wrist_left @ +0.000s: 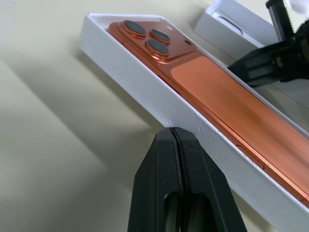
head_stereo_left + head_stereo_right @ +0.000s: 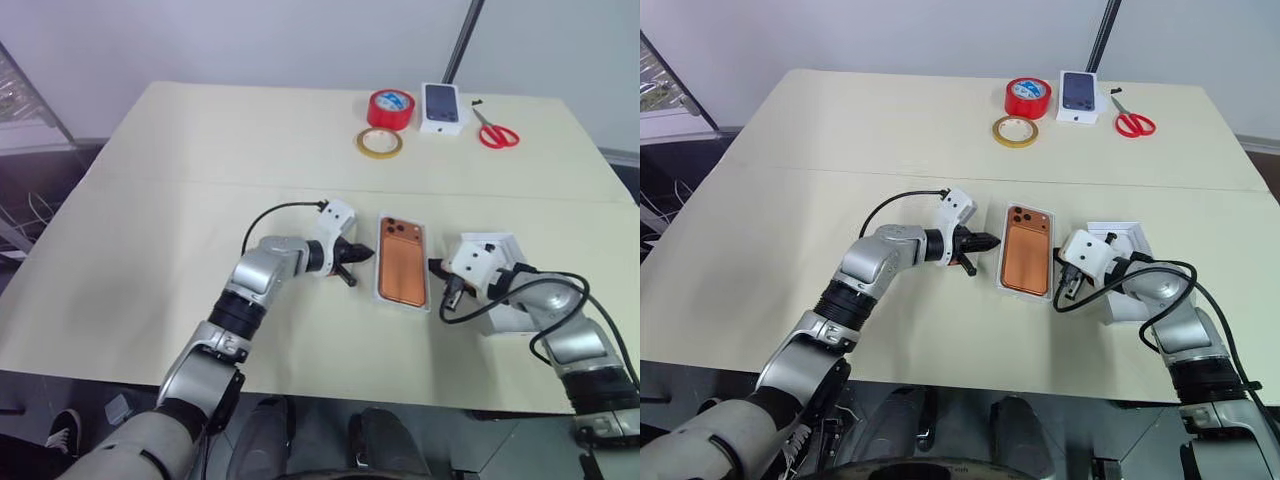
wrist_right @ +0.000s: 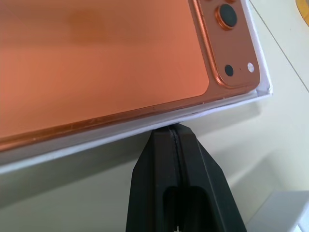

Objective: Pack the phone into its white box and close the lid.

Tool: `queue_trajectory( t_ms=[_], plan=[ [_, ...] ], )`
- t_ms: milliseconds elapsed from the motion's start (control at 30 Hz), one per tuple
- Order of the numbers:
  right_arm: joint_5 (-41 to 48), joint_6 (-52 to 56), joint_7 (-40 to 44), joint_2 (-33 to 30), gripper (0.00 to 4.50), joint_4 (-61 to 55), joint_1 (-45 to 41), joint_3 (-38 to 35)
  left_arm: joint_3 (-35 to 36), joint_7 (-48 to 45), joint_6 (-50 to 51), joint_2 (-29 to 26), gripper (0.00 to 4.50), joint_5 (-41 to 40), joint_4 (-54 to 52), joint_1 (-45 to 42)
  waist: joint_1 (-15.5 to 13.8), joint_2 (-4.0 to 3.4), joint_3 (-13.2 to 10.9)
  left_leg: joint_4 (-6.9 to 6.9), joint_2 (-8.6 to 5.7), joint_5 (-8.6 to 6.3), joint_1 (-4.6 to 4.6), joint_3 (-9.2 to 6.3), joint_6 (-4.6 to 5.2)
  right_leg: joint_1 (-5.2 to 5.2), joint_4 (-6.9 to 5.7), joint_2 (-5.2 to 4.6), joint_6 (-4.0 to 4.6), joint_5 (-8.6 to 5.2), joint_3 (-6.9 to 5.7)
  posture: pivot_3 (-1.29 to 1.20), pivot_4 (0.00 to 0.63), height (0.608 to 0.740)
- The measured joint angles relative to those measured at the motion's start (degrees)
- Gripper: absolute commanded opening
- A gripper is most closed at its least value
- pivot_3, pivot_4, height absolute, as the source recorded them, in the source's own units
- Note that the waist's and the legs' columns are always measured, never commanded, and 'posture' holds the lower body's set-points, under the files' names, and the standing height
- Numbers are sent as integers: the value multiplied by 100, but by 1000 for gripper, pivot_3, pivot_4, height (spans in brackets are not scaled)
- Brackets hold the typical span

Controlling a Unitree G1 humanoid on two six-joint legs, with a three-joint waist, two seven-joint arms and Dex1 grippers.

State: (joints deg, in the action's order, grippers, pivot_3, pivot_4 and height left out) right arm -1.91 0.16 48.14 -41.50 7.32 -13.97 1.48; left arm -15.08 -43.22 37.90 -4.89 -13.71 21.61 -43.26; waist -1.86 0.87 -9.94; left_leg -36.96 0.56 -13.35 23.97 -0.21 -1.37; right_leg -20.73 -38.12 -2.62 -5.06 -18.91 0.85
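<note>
The phone [image 2: 402, 260] lies lens-side up inside the white box [image 1: 145, 92], midway along the worktop's [image 2: 150, 250] near half. Left gripper [image 2: 347, 257] and right gripper [image 2: 437, 267], fingers pressed together, flank its long walls, probably squaring it. The lid [image 2: 1137, 240] waits behind the right gripper.

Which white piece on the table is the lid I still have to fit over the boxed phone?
Start at the orange-copper phone lying camera-side up in its shallow white cardboard base near the front of the beige table. The lid is the plain white shallow tray just to its right, partly behind the right gripper. Unlike the small white box at the far edge, it carries no phone picture.
</note>
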Motion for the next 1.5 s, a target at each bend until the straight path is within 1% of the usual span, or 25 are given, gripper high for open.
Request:
queue_trajectory(
  t_ms=[167, 400, 633, 667, 733, 767, 867, 900, 967, 1000, 1067, 1167, 1200, 1233, 1300, 1433, 1500],
  plan=[
    [-11, -55, -10, 3, 0, -3, -8, 34, -187, -263, -15, -192, 35, 132, -12, 128, 39, -1, 0, 0, 0, 0, 0, 0, 0, -1, 0, 0, 0, 0, 0, 0, 150, 740],
    [-4, -94, 76, -18, 0, -47, -26, 107, -176, -277, -223, -401, 35, 201, -112, 230, 126, -1, 0, 0, 6, 0, -1, -2, 0, -1, -3, -1, 0, 0, 0, 0, 150, 740],
    [-50, -228, -40, -120, 0, 149, -98, 98, 201, -187, -384, -739, 35, 172, -352, 500, 134, -2, -1, 0, 9, 0, 0, -1, 0, -3, -5, -1, 0, 0, 1, 0, 150, 740],
    [-19, -190, -50, -119, 0, 192, -145, 94, 296, -230, -363, -796, 271, 100, -455, 573, 135, -3, -1, 0, 9, 0, 1, 0, 0, -4, -5, -2, 0, 0, 1, 0, 150, 740],
    [191, 60, 16, -115, 530, 189, -172, -26, 426, -386, -287, -968, 809, -79, -708, 701, 133, -5, -2, 0, 10, 0, 1, -1, 0, -5, -5, -3, 0, 0, 2, 0, 150, 740],
    [346, 189, 99, -123, 872, 159, -161, -107, 508, -449, -289, -1063, 1362, -149, -865, 786, 132, -5, -2, 0, 11, 0, 2, -1, -1, -5, -4, -3, 0, 0, 2, 0, 150, 740],
    [537, 331, 221, -294, 2349, -63, 96, -280, 761, -650, -332, -1429, 2875, -333, -1305, 1068, 121, -6, -3, 0, 11, 0, 2, -1, -1, -4, -4, -5, 0, 0, 1, 0, 150, 740],
    [568, 360, 235, -334, 2953, -149, 203, -350, 834, -728, -355, -1543, 3434, -398, -1429, 1151, 121, -6, -3, 0, 11, 0, 2, -1, 0, -4, -4, -6, 0, 0, 1, 0, 150, 740],
    [688, 474, 249, -397, 3971, -361, 413, -510, 1015, -947, -488, -1732, 4479, -579, -1706, 1345, 125, -7, -4, 0, 12, 0, 1, 0, 0, -3, -4, -7, 1, 0, 2, 0, 150, 740],
    [773, 586, 251, -416, 4460, -470, 471, -588, 1065, -1033, -572, -1816, 4500, -633, -1819, 1403, 125, -7, -4, 0, 12, 0, 2, 0, 0, -4, -4, -7, 1, 0, 2, 0, 150, 740],
    [1083, 1031, 257, -420, 4460, -844, 556, -808, 1175, -1197, -768, -2009, 4500, -717, -2050, 1570, 128, -10, -4, 1, 13, -1, 1, 0, 0, -5, -4, -8, 1, 0, 2, 0, 150, 740],
    [1799, 2304, 98, -443, 4460, -1535, 610, -1396, 1414, -1490, -1161, -2338, 4500, -829, -2206, 1884, 146, -15, -5, 6, 19, -1, 1, 0, 0, -6, -4, -8, 3, 0, 2, 0, 150, 740],
    [1910, 2519, 49, -455, 4460, -1638, 609, -1500, 1428, -1538, -1295, -2395, 4500, -820, -2208, 1926, 141, -14, -5, 5, 19, -1, 1, 0, 0, -6, -4, -8, 4, 1, 2, 0, 150, 740],
    [2021, 2802, -57, -452, 4460, -1818, 629, -1592, 1429, -1606, -1644, -2461, 4500, -775, -2256, 2031, 138, -15, -4, 6, 19, -1, 1, 1, 0, -6, -2, -11, 4, 0, 3, 0, 150, 740],
    [2035, 3246, -378, -440, 4460, -2235, 820, -1617, 1432, -1917, -2311, -2620, 4500, -754, -2419, 2347, 132, -16, -3, 12, 18, -4, 4, 2, 2, -8, 6, -16, 5, 0, 3, 0, 150, 740],
    [2032, 4208, -1083, -193, 4460, -2811, 1306, -1640, 1596, -2457, -3063, -2819, 4500, -889, -2462, 2798, 111, -17, -3, 13, 18, -4, 21, 2, 2, -28, 4, -24, 10, 0, 1, 0, 150, 740],
    [2014, 4523, -1304, -167, 4460, -3077, 1608, -1639, 1638, -2637, -3309, -2895, 4500, -953, -2459, 2864, 109, -21, -1, 12, 16, -4, 32, 3, 2, -37, 4, -27, 13, 2, 0, 0, 150, 740]
  ],
)
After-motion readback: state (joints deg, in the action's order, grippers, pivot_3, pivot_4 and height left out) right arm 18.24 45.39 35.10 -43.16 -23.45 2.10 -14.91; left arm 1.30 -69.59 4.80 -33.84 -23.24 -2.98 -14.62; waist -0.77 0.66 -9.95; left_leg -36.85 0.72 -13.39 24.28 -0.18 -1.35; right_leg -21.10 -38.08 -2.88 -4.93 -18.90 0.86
